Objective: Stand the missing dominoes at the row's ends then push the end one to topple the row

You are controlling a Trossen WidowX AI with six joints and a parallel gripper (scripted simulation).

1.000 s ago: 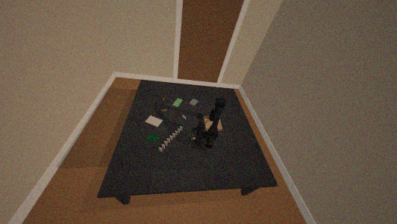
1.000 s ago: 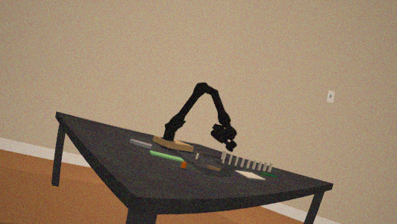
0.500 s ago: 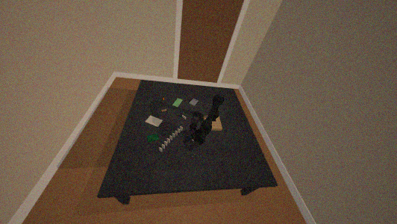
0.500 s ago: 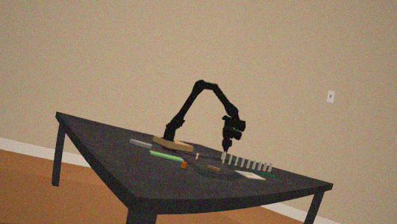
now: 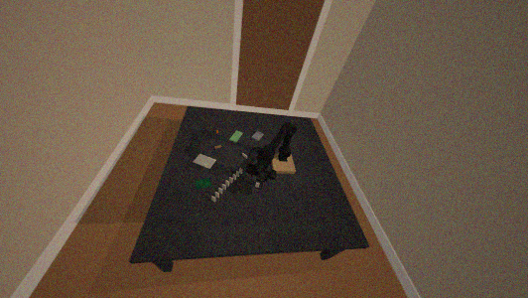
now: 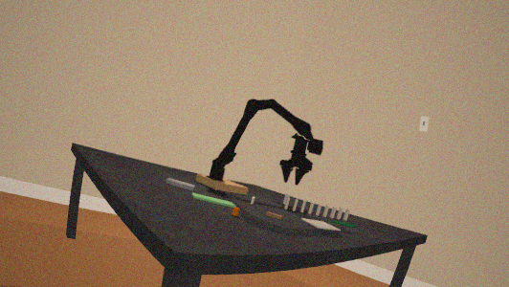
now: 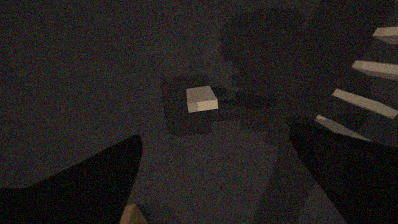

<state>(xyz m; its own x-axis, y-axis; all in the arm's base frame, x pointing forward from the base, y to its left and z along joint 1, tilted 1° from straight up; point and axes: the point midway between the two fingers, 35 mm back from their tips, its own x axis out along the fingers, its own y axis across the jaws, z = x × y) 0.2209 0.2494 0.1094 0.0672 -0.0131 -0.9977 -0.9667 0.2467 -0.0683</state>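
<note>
A row of several pale dominoes (image 5: pixel 228 183) (image 6: pixel 311 208) (image 7: pixel 365 103) stands upright on the dark table. A separate pale domino (image 5: pixel 257 185) (image 7: pixel 201 100) is off the row's end near the arm; whether it stands or lies is unclear. Another pale domino (image 5: pixel 244 155) (image 6: pixel 253 200) is apart from the row on the other side. My gripper (image 6: pixel 292 183) (image 7: pixel 215 136) is open and empty, pointing down above the table near that row end. In the wrist view the separate domino appears ahead of the gap between the fingers, and the row is at the right.
The arm's wooden base (image 5: pixel 285 165) (image 6: pixel 222 184) is near the row. A white sheet (image 5: pixel 204 161) (image 6: pixel 321 224), a dark green piece (image 5: pixel 202 184), a light green slab (image 5: pixel 236 136) (image 6: pixel 213 199), a grey slab (image 5: pixel 257 135), a brown block (image 6: pixel 275 215) and an orange block (image 6: pixel 235 211) lie around.
</note>
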